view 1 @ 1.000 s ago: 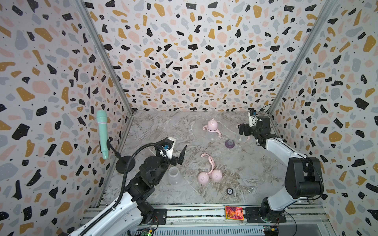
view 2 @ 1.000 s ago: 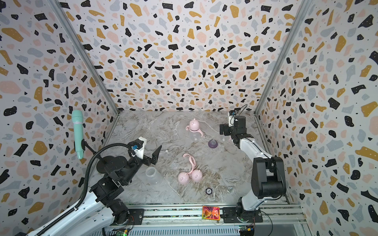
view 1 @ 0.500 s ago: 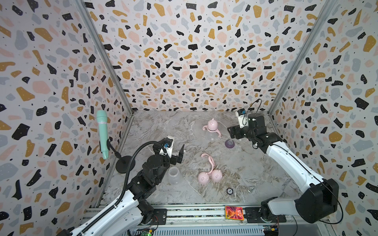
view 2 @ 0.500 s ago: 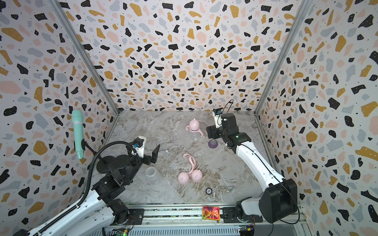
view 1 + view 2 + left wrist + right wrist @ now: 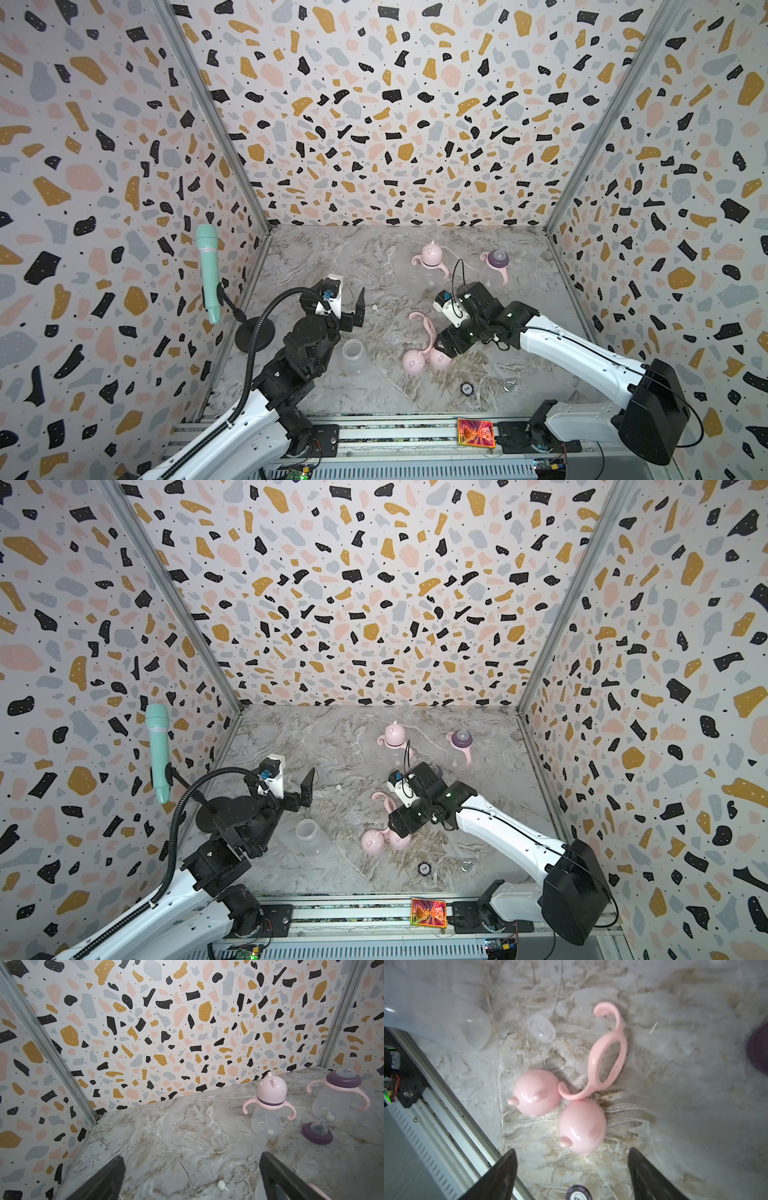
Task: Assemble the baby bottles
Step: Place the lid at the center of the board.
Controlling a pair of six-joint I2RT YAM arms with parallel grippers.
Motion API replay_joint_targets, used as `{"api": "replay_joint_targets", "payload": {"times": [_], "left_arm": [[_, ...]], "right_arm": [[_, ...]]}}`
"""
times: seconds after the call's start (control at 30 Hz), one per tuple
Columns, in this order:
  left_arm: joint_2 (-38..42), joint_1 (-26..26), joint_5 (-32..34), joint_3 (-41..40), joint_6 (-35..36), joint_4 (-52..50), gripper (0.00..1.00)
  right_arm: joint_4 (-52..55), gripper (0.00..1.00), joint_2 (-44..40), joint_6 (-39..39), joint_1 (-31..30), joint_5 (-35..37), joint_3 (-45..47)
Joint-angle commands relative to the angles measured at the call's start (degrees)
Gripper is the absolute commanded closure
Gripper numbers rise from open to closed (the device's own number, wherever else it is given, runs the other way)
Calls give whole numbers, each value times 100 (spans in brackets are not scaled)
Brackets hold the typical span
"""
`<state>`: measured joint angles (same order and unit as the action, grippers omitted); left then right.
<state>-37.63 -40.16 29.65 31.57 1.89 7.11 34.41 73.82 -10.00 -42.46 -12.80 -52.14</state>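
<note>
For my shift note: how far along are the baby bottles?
Done: the pink-capped clear bottle at the back. Nearly: the clear bottle with purple teat collar and pink handles lacks a cap. In hand: nothing; the right hand hovers open over two loose pink eared dome caps. Remaining: bare clear bottle body, loose pink handle ring and purple teat collar.

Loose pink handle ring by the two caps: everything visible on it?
Handle ring: glossy pale pink plastic, an open oval band with a curled handle at each end. Loose, on no bottle, ungripped, lying on the marble table. One handle's hook appears to rest against the two pink caps.
</note>
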Motion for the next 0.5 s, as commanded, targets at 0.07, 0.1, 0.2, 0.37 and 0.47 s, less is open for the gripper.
{"api": "replay_joint_targets", "payload": {"times": [0.07,0.1,0.2,0.37,0.47], "left_arm": [[85,39,109,165,-66,118,1],[109,36,105,169,-65,129,0],[141,35,78,145,-28,175,0],[24,35,-151,199,32,83,0],[-9,37,-186,222,50,37,0]], "right_arm": [[-149,15,242,-551,-163,250,177],[-177,15,287,-587,-197,303,188],[-317,14,485,-631,-316,324,229],[-345,14,1021,-571,-371,635,160],[-285,15,1282,-588,-371,952,60]]}}
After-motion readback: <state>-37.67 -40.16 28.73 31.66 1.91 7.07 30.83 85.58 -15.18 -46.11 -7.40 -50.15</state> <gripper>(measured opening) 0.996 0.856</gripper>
